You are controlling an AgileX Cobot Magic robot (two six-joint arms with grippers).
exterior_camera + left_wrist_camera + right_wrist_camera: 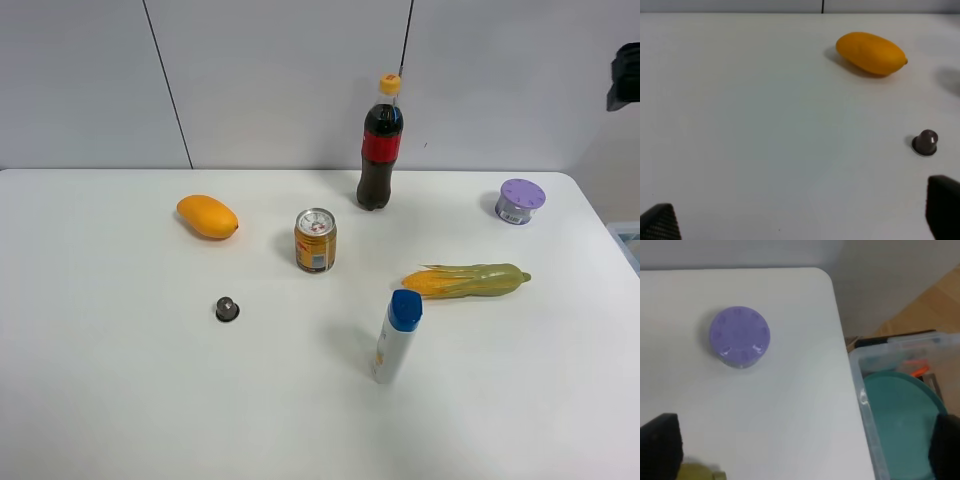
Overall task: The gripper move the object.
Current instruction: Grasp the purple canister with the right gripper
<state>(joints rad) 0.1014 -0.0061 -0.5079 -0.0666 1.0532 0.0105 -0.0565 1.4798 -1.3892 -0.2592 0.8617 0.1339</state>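
The purple-lidded tub sits upright on the white surface close to its far right corner, a short way in from both edges. Nothing is touching it. Its flat lilac lid faces up, and a silvery labelled side shows beneath it.

The right hand hangs above the surface by the right edge with its two dark fingers spread wide and nothing between them. In its wrist view the tub is well clear of both fingertips. Off that right edge, down at floor level, there is a clear plastic bin with something round and teal inside.

The left hand is over the left part of the surface, likewise spread and empty. A yellow mango and a small dark capsule lie ahead of it.

A cola bottle stands near the middle of the far edge. A gold can stands around the centre. An ear of corn lies on its side between the centre and the right edge. A white bottle with a blue cap stands nearer the front edge.
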